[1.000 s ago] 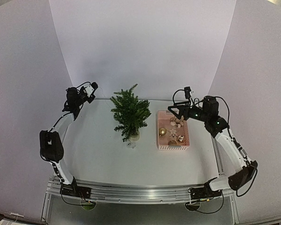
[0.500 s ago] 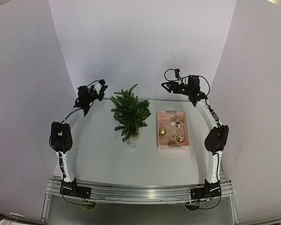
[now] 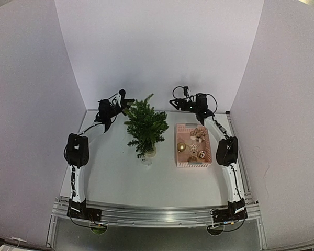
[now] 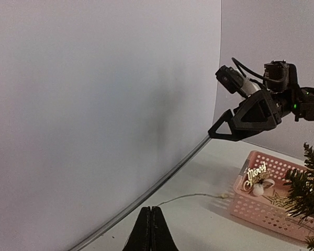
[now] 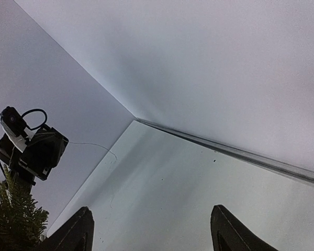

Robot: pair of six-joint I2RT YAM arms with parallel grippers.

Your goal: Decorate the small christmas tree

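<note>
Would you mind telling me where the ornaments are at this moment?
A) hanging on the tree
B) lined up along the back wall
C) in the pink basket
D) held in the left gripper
C: the ornaments lie inside the pink basket, to the right of the tree, whose branches look bare.

Counting now: one small christmas tree (image 3: 145, 125), just the one. One pink basket (image 3: 194, 164). Two arms, left arm (image 3: 76, 151) and right arm (image 3: 227, 150). Inside the basket, one gold ball (image 3: 181, 147), one pale star (image 3: 193, 148), one gold Merry sign (image 4: 257, 170), plus more trinkets (image 3: 201, 155), too bunched to count. One white scrap (image 3: 145, 161) by the trunk.
</note>
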